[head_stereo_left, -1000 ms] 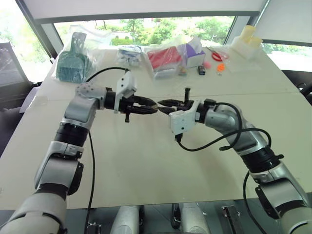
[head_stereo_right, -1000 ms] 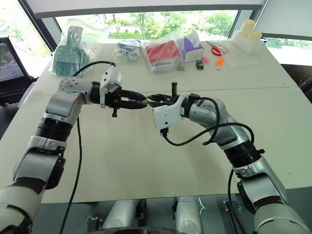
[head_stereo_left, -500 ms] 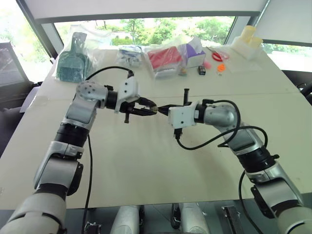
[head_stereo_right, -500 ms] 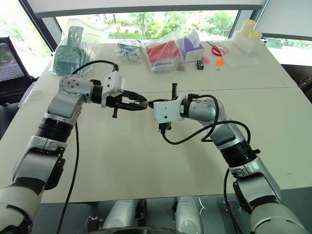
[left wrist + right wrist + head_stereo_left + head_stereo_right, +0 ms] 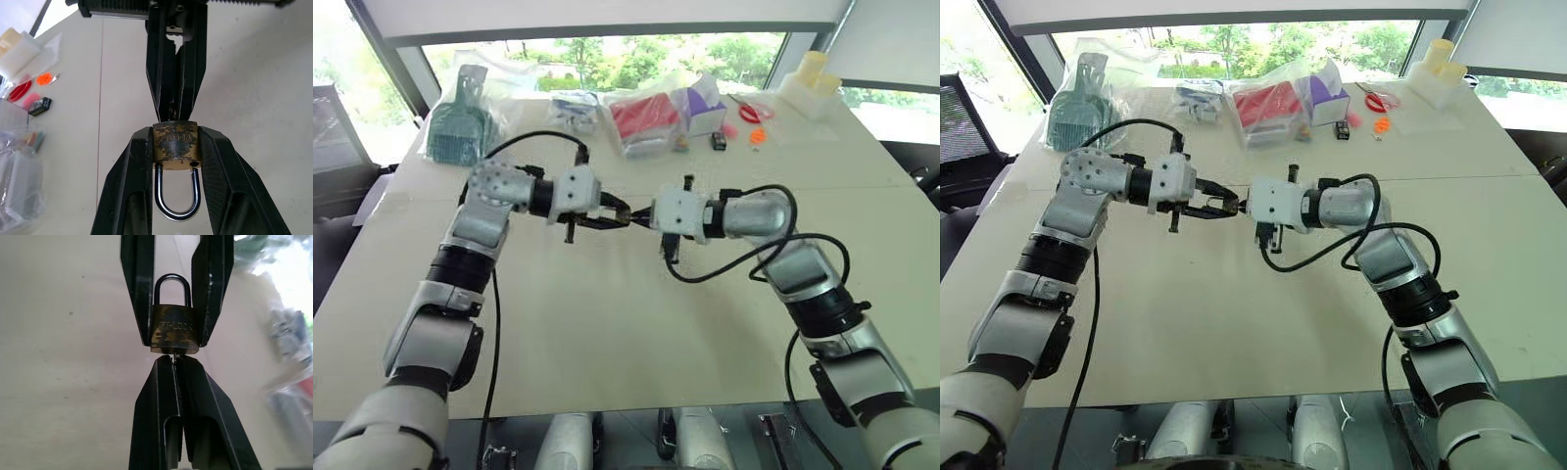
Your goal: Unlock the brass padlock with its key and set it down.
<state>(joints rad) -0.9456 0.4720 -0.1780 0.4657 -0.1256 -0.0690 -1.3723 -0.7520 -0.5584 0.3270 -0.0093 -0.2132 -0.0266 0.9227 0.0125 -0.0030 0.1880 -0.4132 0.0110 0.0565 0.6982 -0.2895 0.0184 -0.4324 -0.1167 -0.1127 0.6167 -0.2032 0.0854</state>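
Above the bare near stretch of the pale tabletop (image 5: 607,333), a tiny brass padlock with a silvery steel shackle (image 5: 175,147) is held in mid-air, clamped by its body between the part-closed black fingers of the left gripper (image 5: 175,152). Against its keyhole end, the right gripper (image 5: 175,363) is seen pinched fully shut on a thin silvery key blade (image 5: 174,354), which is judged to be seated in the lock. One leg of the shackle appears lifted from the body, so unlocking is judged done or nearly so; setting the padlock down is left. Farther back, a teal plastic dustpan in a clear bag (image 5: 458,122) and a red packet (image 5: 643,116) are seen by the window.
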